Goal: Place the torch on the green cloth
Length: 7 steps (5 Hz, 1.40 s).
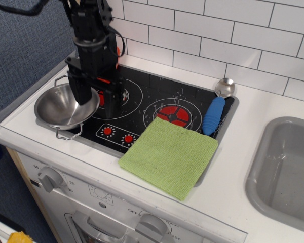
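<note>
The green cloth (168,156) lies flat over the front right of the black hob. My gripper (98,100) hangs low over the left burner, its two black fingers (83,91) spread wide apart. A short red-orange strip, seemingly the torch (103,80), shows between the fingers just under the gripper body. Most of the rest of it is hidden by the gripper. The red below it is the burner's centre. The gripper is well left of the cloth.
A steel bowl (61,107) sits at the hob's left edge, touching my left finger in the image. A blue-handled spoon (216,112) lies along the hob's right edge. A grey sink (286,172) is at the right. A tiled wall stands behind.
</note>
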{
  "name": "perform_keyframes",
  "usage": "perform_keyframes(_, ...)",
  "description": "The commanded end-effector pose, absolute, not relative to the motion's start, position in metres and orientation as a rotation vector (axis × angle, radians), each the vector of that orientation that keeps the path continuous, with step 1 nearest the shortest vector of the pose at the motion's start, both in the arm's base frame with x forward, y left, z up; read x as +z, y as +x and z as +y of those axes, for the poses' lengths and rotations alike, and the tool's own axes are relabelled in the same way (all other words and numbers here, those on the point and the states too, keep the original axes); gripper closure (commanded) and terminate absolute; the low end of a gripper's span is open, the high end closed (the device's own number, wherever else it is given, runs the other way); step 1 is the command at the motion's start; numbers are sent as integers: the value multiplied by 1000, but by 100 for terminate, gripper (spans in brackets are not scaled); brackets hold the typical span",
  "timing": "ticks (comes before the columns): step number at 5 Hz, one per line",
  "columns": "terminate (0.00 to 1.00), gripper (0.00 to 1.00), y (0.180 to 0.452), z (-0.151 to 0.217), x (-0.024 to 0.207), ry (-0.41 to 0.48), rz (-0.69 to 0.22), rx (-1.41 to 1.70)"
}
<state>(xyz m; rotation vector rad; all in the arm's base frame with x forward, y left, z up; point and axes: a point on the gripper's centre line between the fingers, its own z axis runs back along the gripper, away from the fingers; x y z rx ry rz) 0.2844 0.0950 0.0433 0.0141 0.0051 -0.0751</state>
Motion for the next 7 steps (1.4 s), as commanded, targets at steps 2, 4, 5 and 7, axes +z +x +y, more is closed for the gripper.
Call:
perform_keyframes(2, 0, 0, 366, 146, 100, 50, -144, 133)
perform_keyframes(4, 0, 0, 391, 158, 49, 114, -59, 202)
perform_keyframes(5, 0, 0, 394, 165, 32, 144, -43, 231)
perform_keyframes(7, 0, 100, 389, 170, 38, 131, -73, 223)
